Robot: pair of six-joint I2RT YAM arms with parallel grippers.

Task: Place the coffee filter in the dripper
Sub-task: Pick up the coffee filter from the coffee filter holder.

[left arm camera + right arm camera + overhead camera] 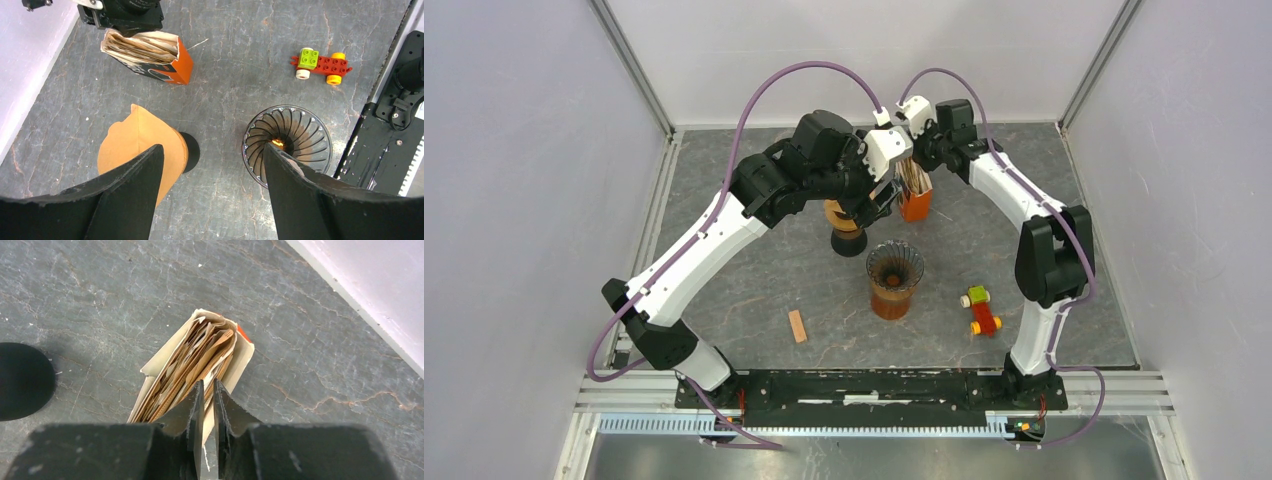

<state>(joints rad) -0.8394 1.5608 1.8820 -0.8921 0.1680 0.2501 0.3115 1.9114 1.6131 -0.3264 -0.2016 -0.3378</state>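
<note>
The glass dripper (pixel 894 262) stands on an amber cup mid-table, its ribbed bowl (pixel 287 137) holding nothing. A brown paper coffee filter (pixel 135 145) sits over a black stand (pixel 849 243), left of the dripper. My left gripper (pixel 212 147) hangs open above the bare table between filter and dripper, one finger overlapping each in its view. An orange box (pixel 200 360) packed with folded filters stands behind them. My right gripper (pixel 209 382) is just above that box's top edge, its jaws parted by a narrow gap with nothing gripped.
A small toy car of coloured bricks (pixel 981 310) lies right of the dripper, and a wooden block (pixel 797 326) lies near the front. The black stand's base (pixel 22 380) shows left of the box. Walls enclose the table on three sides.
</note>
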